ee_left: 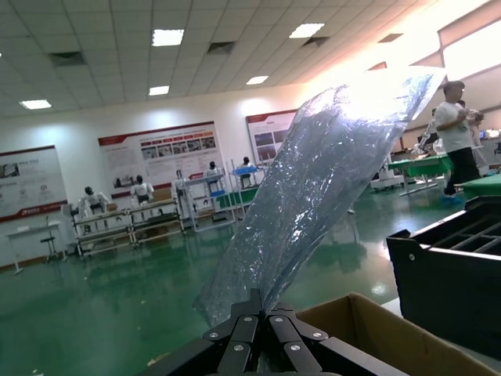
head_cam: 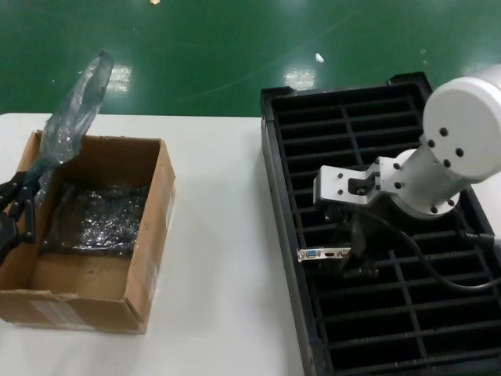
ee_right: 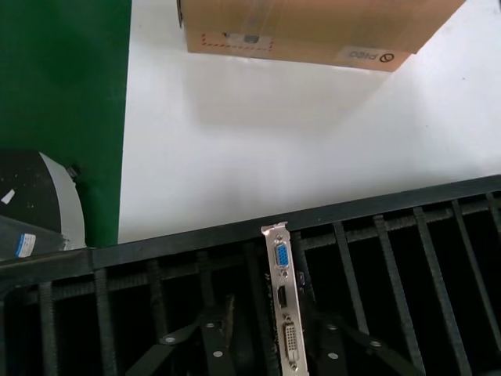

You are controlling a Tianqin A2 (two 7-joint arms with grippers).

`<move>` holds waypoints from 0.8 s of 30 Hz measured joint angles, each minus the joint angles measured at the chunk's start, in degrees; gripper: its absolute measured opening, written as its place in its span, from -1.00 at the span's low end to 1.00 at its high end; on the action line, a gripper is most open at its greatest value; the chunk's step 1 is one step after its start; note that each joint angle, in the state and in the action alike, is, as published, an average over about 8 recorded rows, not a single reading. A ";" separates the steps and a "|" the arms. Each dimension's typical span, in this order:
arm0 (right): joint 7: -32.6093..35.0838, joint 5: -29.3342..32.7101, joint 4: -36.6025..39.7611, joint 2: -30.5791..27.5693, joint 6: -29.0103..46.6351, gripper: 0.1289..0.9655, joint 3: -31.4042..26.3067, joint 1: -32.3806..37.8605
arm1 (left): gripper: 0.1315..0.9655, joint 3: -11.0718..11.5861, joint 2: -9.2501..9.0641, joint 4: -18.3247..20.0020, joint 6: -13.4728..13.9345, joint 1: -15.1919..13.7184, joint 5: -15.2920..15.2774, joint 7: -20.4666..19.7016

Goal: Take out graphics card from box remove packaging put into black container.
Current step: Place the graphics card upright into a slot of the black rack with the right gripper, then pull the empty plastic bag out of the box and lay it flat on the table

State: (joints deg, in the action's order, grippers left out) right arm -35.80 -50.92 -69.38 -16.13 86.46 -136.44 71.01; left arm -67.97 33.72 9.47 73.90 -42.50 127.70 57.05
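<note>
Two big things sit on the white table (head_cam: 227,258): the black container (head_cam: 282,227) on the robot's right side and the brown cardboard box (head_cam: 149,235) on its left, well apart with bare tabletop between them. The container is a large slotted tray, two columns of narrow slots, running from the near edge of the table to the far edge by the green floor (head_cam: 235,47).

Over the left column of that tray, about midway along it, the right gripper (head_cam: 358,254) is down low letting go of the graphics card (head_cam: 322,254) between its fingers. The card stands on edge in a slot, and its silver bracket with the blue port pokes out toward the tray's left wall. From the right wrist view you can see the bracket (ee_right: 282,301) upright between the two dark fingers (ee_right: 213,333), one on each side, opening away from the card.

Over at the box's left wall, the left gripper (head_cam: 22,196) is pinching the packaging (head_cam: 74,110), its fingers pressed together on the bag's lower end. That crinkly silver bag sticks up and tilts away above the box. Inside the box there's more shiny grey plastic wrap (head_cam: 98,218) lying flat on the bottom.
</note>
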 joint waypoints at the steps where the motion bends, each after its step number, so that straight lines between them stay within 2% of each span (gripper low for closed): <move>1: -0.57 -0.05 -0.88 -0.33 0.30 -0.54 0.24 -0.16 | -0.98 0.03 -0.05 0.53 -0.01 0.24 0.06 -0.20; 4: -2.12 -0.41 -3.16 -1.19 0.93 -0.43 1.12 -0.59 | -0.98 0.10 -0.13 1.84 -0.01 0.82 0.22 -0.74; 8: -3.83 -1.27 -5.46 -2.14 1.21 -0.43 2.61 -1.02 | -0.98 0.06 0.01 2.61 0.26 1.04 0.30 -1.18; 10: -4.53 -1.67 -6.24 -2.54 1.17 -0.32 3.32 -1.16 | -0.98 -0.03 0.21 2.44 0.53 0.84 0.28 -1.23; 16: -6.50 -2.33 -7.91 -3.40 0.10 0.01 5.46 -1.45 | -0.98 -0.47 1.21 -0.06 1.67 -0.88 -0.08 -0.74; 17: -6.94 -2.34 -8.23 -3.49 -0.39 0.01 5.96 -1.51 | -0.98 -0.55 1.40 -0.65 1.84 -1.28 -0.16 -0.62; 24: -11.46 -2.14 -11.26 -3.87 -7.34 0.43 11.79 -2.80 | -0.98 -1.01 2.32 -4.25 1.79 -4.66 -0.64 -0.98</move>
State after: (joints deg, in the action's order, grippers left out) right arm -47.26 -53.06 -80.65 -19.99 79.11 -124.65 68.21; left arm -68.98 36.04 5.22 75.69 -47.17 127.06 56.07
